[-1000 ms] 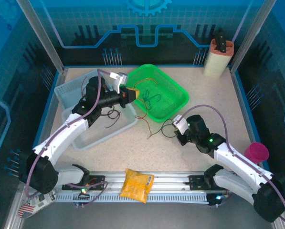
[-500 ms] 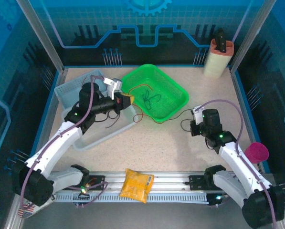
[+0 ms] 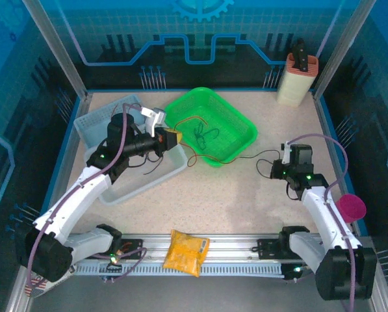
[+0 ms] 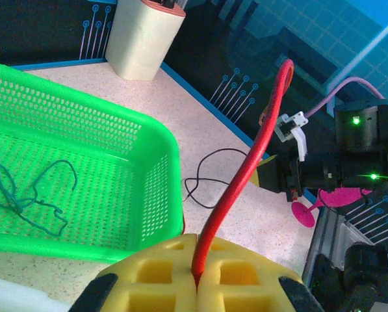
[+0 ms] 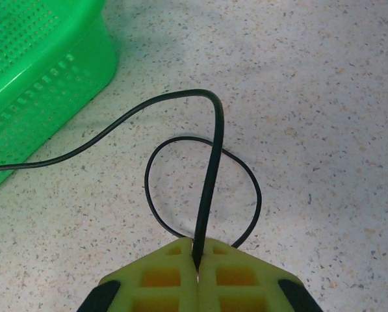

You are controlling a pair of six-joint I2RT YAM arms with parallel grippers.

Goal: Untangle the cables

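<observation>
My left gripper (image 3: 172, 138) hangs over the gap between the pale bin and the green basket (image 3: 243, 122). Its yellow pads (image 4: 232, 276) are shut on a red cable (image 4: 244, 177), which rises and arcs toward the right arm. My right gripper (image 3: 276, 170) sits low over the table, right of the basket. It is shut on a black cable (image 5: 209, 170), which loops on the tabletop and trails back toward the basket's front edge (image 3: 258, 155). A dark green cable (image 3: 204, 134) lies tangled inside the basket, also seen from the left wrist (image 4: 25, 195). The red cable's end hangs above it.
Two pale plastic bins (image 3: 97, 121) (image 3: 142, 184) stand under the left arm. A yellow packet (image 3: 186, 252) rests on the front rail. A magenta cup (image 3: 349, 208) stands at the right edge and a beige container (image 3: 296, 81) at the back right corner.
My right gripper has moved right, away from the basket, drawing the black cable out across the table. My left gripper has shifted slightly nearer, still holding the red cable.
</observation>
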